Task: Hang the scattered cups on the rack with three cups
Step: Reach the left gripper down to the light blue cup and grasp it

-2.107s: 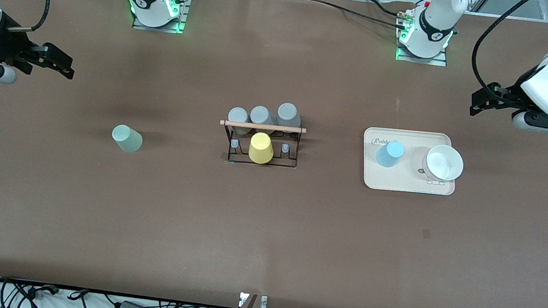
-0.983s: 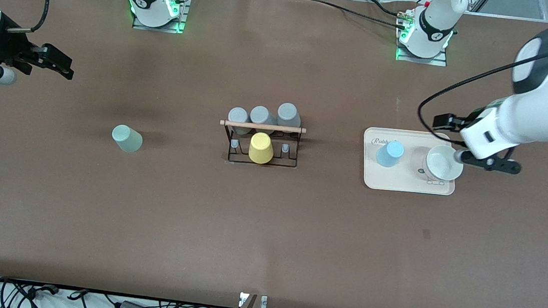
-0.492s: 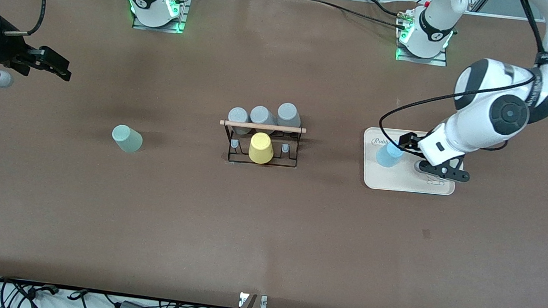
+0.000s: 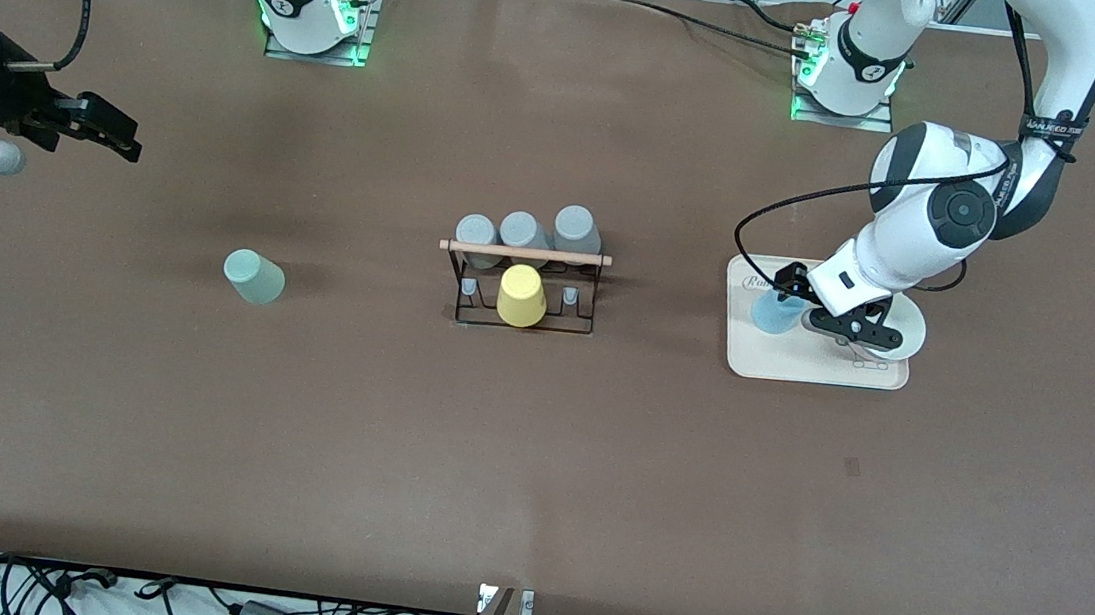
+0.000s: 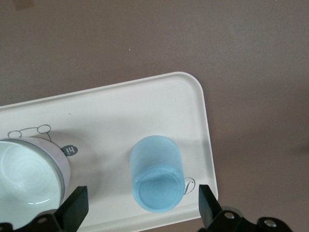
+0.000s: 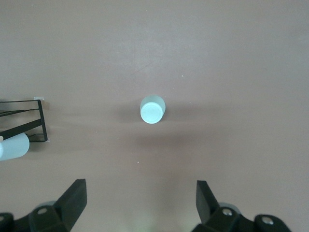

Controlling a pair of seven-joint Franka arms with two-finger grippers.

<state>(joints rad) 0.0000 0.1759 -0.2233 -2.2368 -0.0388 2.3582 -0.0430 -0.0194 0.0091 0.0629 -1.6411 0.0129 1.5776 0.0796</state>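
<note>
Left wrist view: light blue tapered cup [image 5: 157, 174] on beige rounded tray [image 5: 120, 111].
Cup upside down, between spread black fingertips [image 5: 72, 209] of left gripper [image 5: 142, 212]; white bowl [image 5: 29, 176] beside it, tray on brown table [image 5: 145, 38].

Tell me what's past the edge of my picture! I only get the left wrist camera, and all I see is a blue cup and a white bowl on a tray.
Observer: There is a rack in the middle of the table, with a yellow cup and three grey cups on it.
Operator: Is there another cup to hang up?
Observer: Yes, a mint-green cup stands on the bare table toward the right arm's end.
Operator: Is the other arm helping?
Observer: The right gripper waits in the air, open, above the table near that end.
Operator: And my gripper?
Observer: The left gripper is open right over the light blue cup on the tray.
</note>
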